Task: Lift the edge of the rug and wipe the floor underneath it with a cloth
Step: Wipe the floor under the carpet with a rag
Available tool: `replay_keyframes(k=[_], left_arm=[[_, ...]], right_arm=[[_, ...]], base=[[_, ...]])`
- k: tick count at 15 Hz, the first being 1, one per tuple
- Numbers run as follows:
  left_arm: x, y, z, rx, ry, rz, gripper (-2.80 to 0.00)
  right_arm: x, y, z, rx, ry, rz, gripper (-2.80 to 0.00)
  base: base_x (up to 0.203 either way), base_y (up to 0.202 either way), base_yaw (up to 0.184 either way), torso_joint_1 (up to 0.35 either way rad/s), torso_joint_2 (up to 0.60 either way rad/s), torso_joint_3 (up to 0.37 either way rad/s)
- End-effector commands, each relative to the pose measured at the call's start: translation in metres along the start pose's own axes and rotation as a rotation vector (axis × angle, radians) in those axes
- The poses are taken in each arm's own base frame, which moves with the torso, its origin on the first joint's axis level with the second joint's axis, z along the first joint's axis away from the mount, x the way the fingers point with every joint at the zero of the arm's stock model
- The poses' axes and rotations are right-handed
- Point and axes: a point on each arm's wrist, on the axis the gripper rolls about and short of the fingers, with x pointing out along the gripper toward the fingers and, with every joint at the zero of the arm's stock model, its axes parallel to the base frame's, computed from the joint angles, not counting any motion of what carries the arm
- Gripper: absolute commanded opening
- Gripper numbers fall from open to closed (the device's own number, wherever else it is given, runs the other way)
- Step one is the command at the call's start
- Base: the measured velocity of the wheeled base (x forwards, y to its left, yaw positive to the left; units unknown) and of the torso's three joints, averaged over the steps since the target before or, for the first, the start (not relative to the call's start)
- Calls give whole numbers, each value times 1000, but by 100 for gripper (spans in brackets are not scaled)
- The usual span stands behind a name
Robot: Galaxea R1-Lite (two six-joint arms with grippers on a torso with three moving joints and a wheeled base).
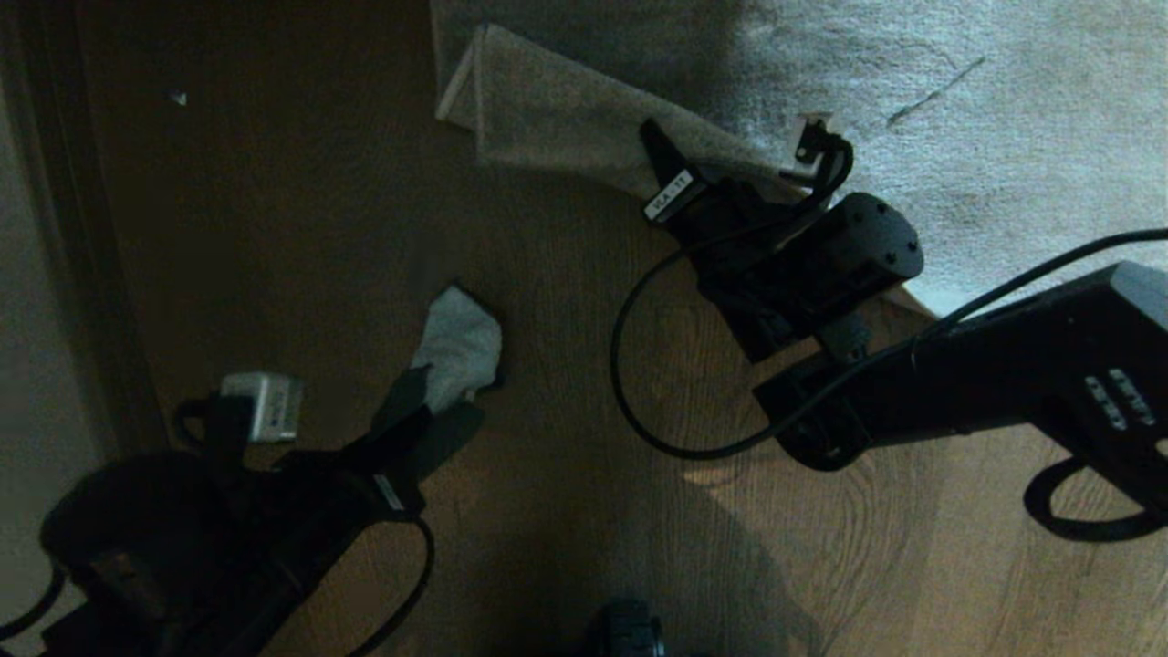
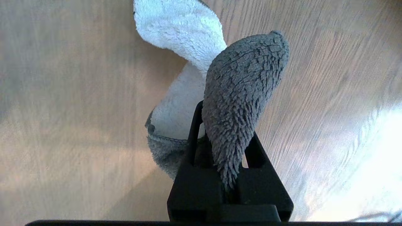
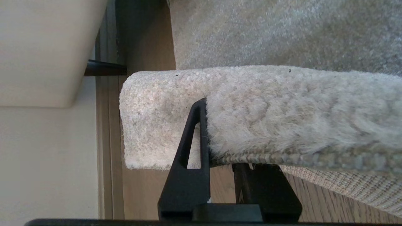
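Note:
The pale plush rug covers the far right. Its edge is raised and folded back near the corner, above the brown plank floor. My right gripper is shut on that rug edge: one finger lies on the pile and the other is under the woven underside. At the near left, my left gripper is shut on the small grey terry cloth. The cloth sticks out past the jaws just over the floor.
A pale wall with a dark skirting strip runs along the left. A light block of furniture stands beyond the rug corner. The right arm's cable loops over the floor between the arms. A white speck lies far left.

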Motion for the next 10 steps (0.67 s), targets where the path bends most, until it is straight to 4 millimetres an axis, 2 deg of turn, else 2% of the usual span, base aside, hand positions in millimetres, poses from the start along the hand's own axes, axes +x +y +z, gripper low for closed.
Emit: replay_keyframes(k=[1, 5, 10], left_arm=[[-19, 3, 7, -15, -46, -11, -280], [-37, 6, 16, -14, -97, 11, -280], [-43, 7, 23, 60, -148, 66, -280]], right_arm=[[-1, 1, 1, 5, -37, 15, -280], [-1, 2, 1, 7, -35, 19, -280], [-1, 8, -3, 19, -27, 31, -280]], base=[[0, 0, 0, 0, 0, 0], [0, 0, 0, 0, 0, 0], [0, 0, 0, 0, 0, 0]])
